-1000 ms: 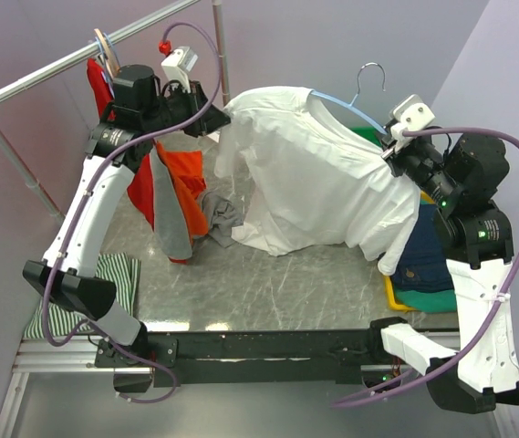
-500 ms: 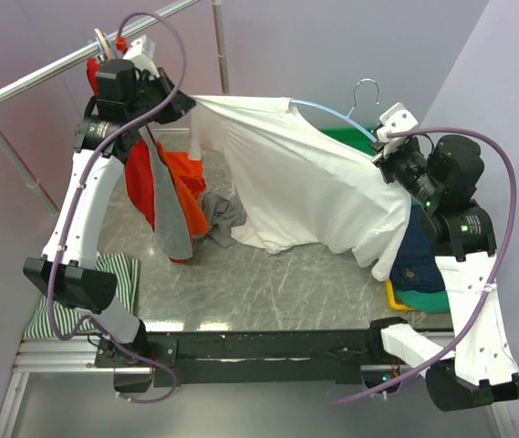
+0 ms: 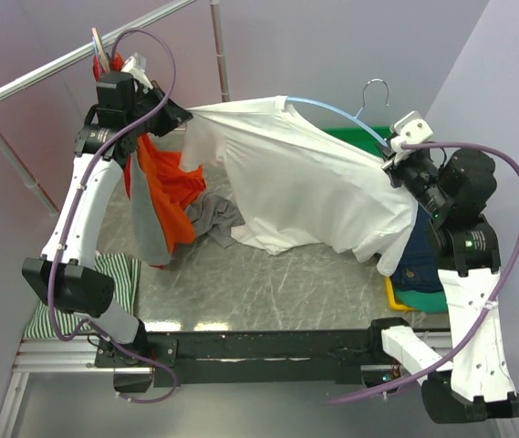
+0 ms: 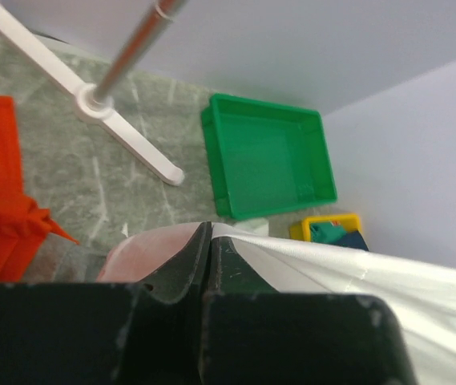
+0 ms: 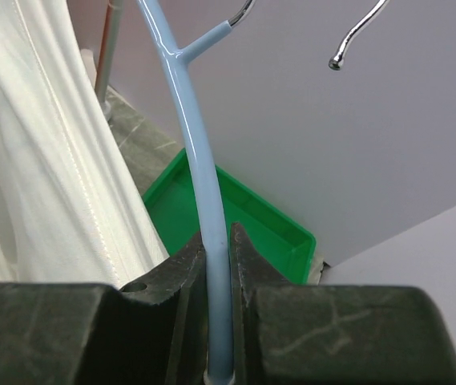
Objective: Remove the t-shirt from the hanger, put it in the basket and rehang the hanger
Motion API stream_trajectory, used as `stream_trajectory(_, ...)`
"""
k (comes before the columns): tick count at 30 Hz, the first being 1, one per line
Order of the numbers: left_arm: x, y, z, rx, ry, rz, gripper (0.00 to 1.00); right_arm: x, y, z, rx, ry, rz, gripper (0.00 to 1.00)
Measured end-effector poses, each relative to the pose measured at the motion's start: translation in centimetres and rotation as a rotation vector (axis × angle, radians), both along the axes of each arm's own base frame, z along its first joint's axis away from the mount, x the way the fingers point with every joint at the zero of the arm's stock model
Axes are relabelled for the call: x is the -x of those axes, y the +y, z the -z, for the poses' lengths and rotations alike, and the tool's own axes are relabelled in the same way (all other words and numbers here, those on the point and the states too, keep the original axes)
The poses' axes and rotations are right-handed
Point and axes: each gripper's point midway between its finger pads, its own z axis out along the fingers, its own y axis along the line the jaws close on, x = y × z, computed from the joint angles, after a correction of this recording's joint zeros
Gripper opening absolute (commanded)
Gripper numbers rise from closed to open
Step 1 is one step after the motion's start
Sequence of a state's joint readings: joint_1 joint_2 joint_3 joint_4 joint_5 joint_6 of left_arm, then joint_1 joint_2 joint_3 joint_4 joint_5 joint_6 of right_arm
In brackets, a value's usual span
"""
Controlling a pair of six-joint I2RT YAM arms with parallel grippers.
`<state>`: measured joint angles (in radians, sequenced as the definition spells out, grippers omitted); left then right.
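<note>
Far right of the table: green bin (image 4: 268, 160), its green floor in plain view from the left wrist.
Yellow tray (image 3: 394, 294): just nearer than the bin, holding a folded dark blue garment (image 3: 423, 260).
Hanger (image 5: 199, 160) in the right claw: pale blue with a metal hook, held tilted in the air.
Right claw (image 5: 215, 237): pinching the hanger's pale blue arm.
Left claw (image 4: 207, 237): pressed together on the edge of the t-shirt (image 3: 314, 182), close to the rack (image 3: 58, 64).
T-shirt: one, white, stretched between the two claws, one shoulder on the hanger, hem hanging low over the table.
Rack: one, with an orange garment (image 3: 172, 182) hanging from it.
Loose cloths: two, grey (image 3: 213, 214) and green-striped (image 3: 118, 278).
Containers: two.
</note>
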<state>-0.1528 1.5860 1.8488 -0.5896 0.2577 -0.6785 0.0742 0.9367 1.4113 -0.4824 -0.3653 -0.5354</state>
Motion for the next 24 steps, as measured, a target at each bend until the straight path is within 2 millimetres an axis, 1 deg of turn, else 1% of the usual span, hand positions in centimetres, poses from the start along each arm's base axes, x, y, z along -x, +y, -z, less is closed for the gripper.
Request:
stream_trajectory(1,0.0,-0.2,0.1,0.005,-0.002,0.014,0.01,0.2,0.0,-0.2,-0.001,-0.008,-0.002,0.00)
stream_trajectory(2,0.0,-0.5,0.3,0.012,-0.004,0.035,0.06,0.5,0.0,-0.4,-0.003,-0.015,-0.006,0.00)
stream_trajectory(3,0.0,-0.9,0.5,0.021,-0.009,0.059,0.15,0.6,0.0,-0.5,-0.004,-0.019,-0.009,0.00)
stream_trajectory(4,0.1,-1.2,0.8,0.030,-0.012,0.089,0.28,0.7,0.0,-0.6,-0.004,-0.021,-0.011,0.00)
stream_trajectory(5,0.1,-1.5,1.0,0.030,-0.014,0.113,0.55,0.8,0.0,-0.7,-0.004,-0.022,-0.010,0.00)
stream_trajectory(6,0.1,-1.6,1.4,0.022,-0.018,0.127,0.65,0.7,-0.2,-0.8,-0.005,-0.023,-0.002,0.00)
stream_trajectory(7,-0.1,-1.5,1.6,0.008,-0.023,0.135,0.73,0.7,-0.5,-1.0,-0.005,-0.026,0.008,0.00)
stream_trajectory(8,-0.4,-1.4,1.8,-0.007,-0.033,0.144,0.84,0.6,-0.8,-1.5,-0.007,-0.036,0.021,0.00)
stream_trajectory(10,-0.7,-1.4,2.2,-0.040,-0.048,0.158,0.89,0.5,-1.0,-2.6,-0.010,-0.056,0.032,0.00)
stream_trajectory(11,-0.7,-1.6,2.3,-0.054,-0.054,0.174,0.93,0.4,-1.1,-3.1,-0.010,-0.065,0.033,0.00)
stream_trajectory(13,-0.3,-2.6,2.2,-0.074,-0.077,0.217,0.96,0.2,-1.0,-3.8,-0.010,-0.076,0.030,0.00)
stream_trajectory(15,0.1,-3.5,1.6,-0.081,-0.111,0.263,0.98,0.1,-0.9,-4.1,-0.010,-0.075,0.021,0.00)
stream_trajectory(17,0.5,-4.3,0.5,-0.078,-0.156,0.309,0.99,-0.2,-0.6,-4.1,-0.007,-0.063,0.008,0.00)
stream_trajectory(19,0.9,-4.9,-1.6,-0.064,-0.222,0.352,0.99,-0.4,-0.4,-3.9,-0.003,-0.042,-0.006,0.00)
stream_trajectory(22,1.8,-5.6,-5.7,-0.050,-0.337,0.404,0.99,-0.8,0.1,-3.4,0.005,0.003,-0.037,0.00)
stream_trajectory(24,2.6,-6.2,-9.6,-0.046,-0.434,0.436,0.99,-0.9,0.3,-2.9,0.008,0.026,-0.052,0.00)
